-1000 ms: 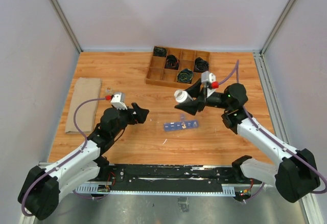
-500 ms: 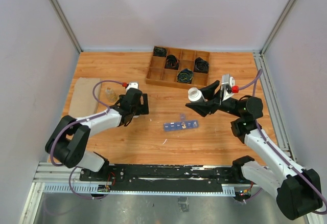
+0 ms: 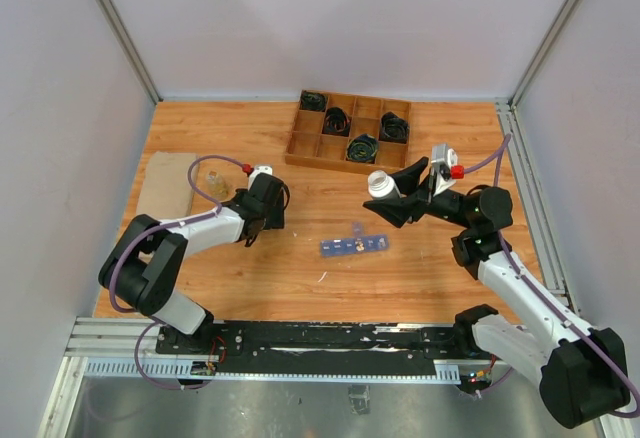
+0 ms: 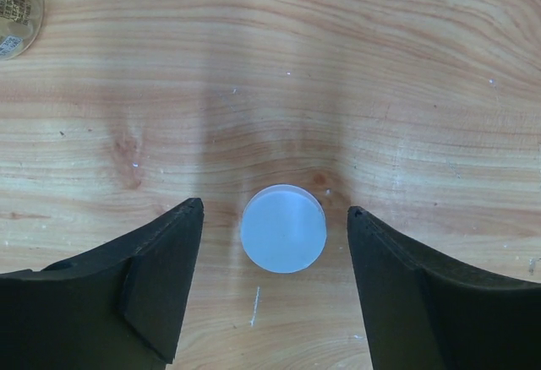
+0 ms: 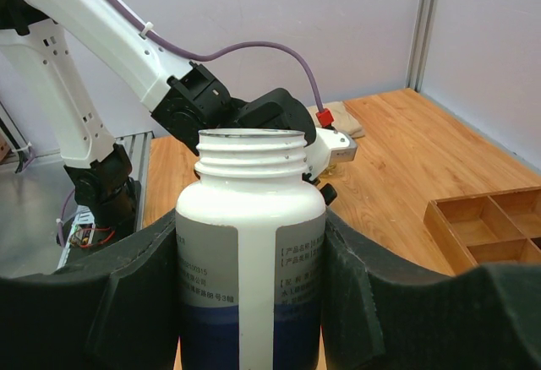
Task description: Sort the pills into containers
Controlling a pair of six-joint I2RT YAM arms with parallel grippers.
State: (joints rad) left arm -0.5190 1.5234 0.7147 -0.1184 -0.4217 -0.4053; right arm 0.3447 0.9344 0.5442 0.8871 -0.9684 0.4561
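The containers, a slim translucent-blue strip (image 3: 354,244), lie flat on the wood mid-table. No loose pills can be made out. My right gripper (image 3: 392,198) is shut on a white bottle (image 3: 380,185) and holds it above the table, behind the strip's right end. In the right wrist view that bottle (image 5: 251,243) has a grey-and-blue label and a bare threaded neck with no cap, and sits squeezed between the pads of my gripper (image 5: 251,302). My left gripper (image 3: 266,213) points down at the table. Its open jaws (image 4: 275,211) flank a round white cap (image 4: 283,228) with a gap on each side.
A wooden divided tray (image 3: 297,145) with coiled black cables stands at the back. A tan cloth (image 3: 165,186) lies at the left. A small clear jar (image 3: 213,180) stands just right of it, and shows at the corner of the left wrist view (image 4: 13,7).
My left arm swung right and back and came down over the cap. My right arm carried the bottle to the right.
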